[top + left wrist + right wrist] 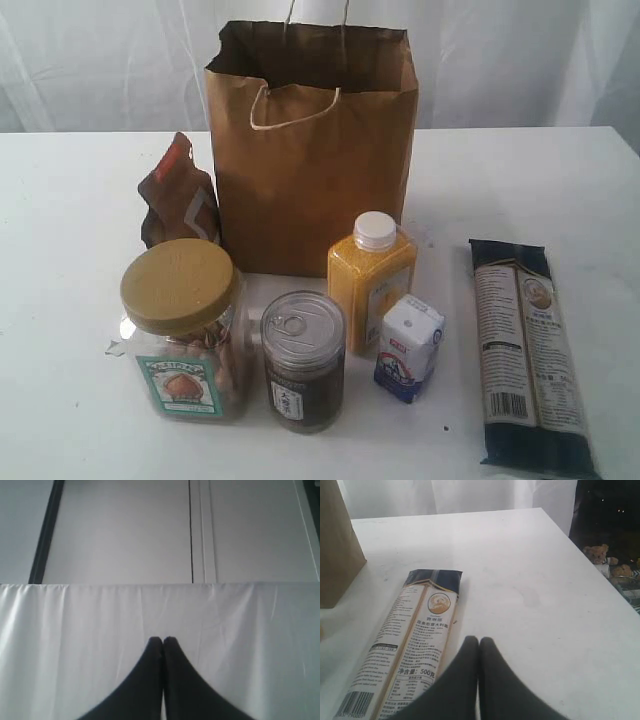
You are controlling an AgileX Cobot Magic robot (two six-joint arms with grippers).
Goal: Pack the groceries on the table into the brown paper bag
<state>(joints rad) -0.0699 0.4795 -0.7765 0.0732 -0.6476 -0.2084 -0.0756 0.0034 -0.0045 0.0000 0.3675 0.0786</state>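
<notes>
the white table (60, 200) fills the scene, and the brown paper bag (310, 180) stands upright at its back middle, mouth open, a pale cord handle draped over its front face. the long dark noodle packet (528, 360) lies flat on the right, well apart from the bag, its length running from front to back. at front left stands the clear jar with gold lid (185, 335), upright, with the brown foil pouch (178, 200) behind it, propped just beside the bag's left wall. the yellow white-capped bottle (372, 285) stands upright just in front of the bag's right half. the dark pull-tab can (303, 362) sits upright between the jar and the small white-blue carton (409, 348), close to the jar; the carton stands in front of the bottle, slightly tilted. neither arm shows in the exterior view. the left gripper (163, 641) is pinched closed on nothing, facing a white curtain (100, 630). the right gripper (479, 641) is likewise closed and empty, over the table just beside the noodle packet, not touching it.
</notes>
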